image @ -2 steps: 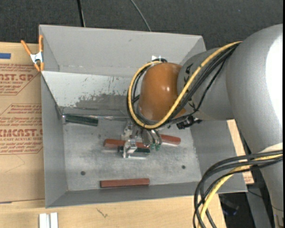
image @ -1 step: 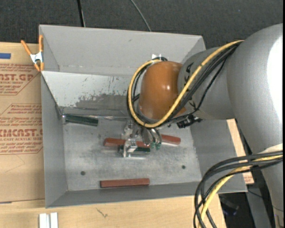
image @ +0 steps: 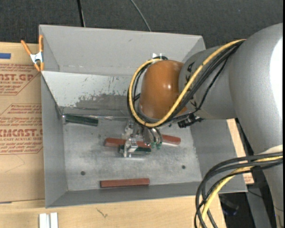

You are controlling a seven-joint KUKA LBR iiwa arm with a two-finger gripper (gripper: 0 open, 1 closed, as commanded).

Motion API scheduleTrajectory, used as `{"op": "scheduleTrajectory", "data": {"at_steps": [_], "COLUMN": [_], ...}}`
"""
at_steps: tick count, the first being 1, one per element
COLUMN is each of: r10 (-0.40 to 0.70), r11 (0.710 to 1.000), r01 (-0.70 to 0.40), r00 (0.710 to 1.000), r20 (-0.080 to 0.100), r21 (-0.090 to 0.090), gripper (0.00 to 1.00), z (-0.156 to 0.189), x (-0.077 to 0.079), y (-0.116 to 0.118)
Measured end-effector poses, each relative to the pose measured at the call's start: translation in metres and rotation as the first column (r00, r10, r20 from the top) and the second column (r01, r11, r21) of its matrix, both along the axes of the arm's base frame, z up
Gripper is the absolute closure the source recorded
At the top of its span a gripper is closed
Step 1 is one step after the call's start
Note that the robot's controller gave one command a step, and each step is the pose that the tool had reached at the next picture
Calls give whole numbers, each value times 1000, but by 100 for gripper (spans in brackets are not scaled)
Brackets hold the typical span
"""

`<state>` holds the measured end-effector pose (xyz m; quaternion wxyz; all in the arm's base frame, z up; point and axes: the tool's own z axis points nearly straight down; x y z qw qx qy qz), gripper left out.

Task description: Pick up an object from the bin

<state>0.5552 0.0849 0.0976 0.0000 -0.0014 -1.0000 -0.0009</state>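
Centre metal two-finger gripper (image: 131,145) squarely across thin red-brown flat bar (image: 113,142) at mid-floor of grey metal bin (image: 85,161), and over small dark-green piece (image: 144,149) just beside; jaw state impossible to tell.

High camera, tilted down, over bin (image: 54,146)

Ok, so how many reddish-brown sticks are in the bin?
2. The near stick lies along the front wall of the bin; the middle stick runs across the floor, partly under the pincer. The arm may hide more.
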Motion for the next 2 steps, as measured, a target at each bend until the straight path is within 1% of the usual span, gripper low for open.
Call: {"op": "scheduleTrajectory", "data": {"at_steps": [2], "r10": [0], "r11": [1000], "r01": [0], "r00": [1000], "r20": [1], "r21": [0], "gripper": [100], "z": [14], "x": [0], "y": [0]}}
